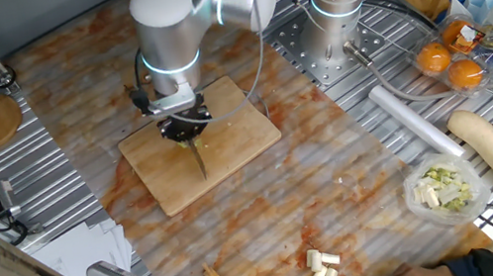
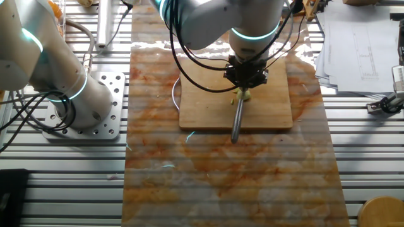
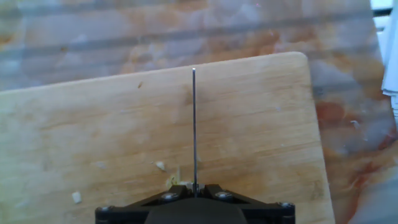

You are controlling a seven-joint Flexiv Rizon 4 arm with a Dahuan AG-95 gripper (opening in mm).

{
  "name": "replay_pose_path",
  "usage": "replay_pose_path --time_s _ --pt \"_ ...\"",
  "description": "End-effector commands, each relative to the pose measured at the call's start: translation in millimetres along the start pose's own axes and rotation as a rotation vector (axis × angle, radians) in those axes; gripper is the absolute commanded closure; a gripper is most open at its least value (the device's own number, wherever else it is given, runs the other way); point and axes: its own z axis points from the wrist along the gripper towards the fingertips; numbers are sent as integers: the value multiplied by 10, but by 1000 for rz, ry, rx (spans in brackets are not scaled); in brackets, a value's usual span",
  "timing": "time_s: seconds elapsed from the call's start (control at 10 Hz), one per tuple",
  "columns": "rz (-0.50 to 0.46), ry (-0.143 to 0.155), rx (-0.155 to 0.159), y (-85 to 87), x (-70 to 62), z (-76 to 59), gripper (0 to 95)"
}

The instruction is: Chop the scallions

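Your tool (image 1: 186, 126) pinches a knife (image 3: 194, 124) above the cutting board (image 1: 238, 144). The scallions (image 2: 242, 95) lie right under the tool, beside the blade. The tool hides most of them, so you see only small pale bits.

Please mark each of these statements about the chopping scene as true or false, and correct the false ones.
1. The hand holds a knife over the wooden cutting board. True.
2. The knife blade lies flat on its side. False: in the hand view it shows edge-on as a thin line, so it stands upright.
3. Scallion pieces lie on the board under the hand. True.
4. The clear bowl holding chopped pieces stands on the cutting board. False: it stands off the board, beside the long cream-coloured root vegetable.
5. The cutting board is metal. False: it is wood.
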Motion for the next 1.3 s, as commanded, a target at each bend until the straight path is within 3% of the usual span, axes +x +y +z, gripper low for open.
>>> replay_pose_path --time_s 0.1,0.3,0.6,0.7,1.0,1.2,1.3 --pt "-94 15 27 72 187 313 950" --pt "-63 -23 20 101 176 365 950" --pt "2 -47 15 21 -82 371 950" --pt "24 -41 11 -4 -170 326 950" --pt "48 -33 6 -21 -252 234 950" --pt "42 19 1 -12 -259 40 950" --pt "33 20 -20 -28 -222 -63 950"
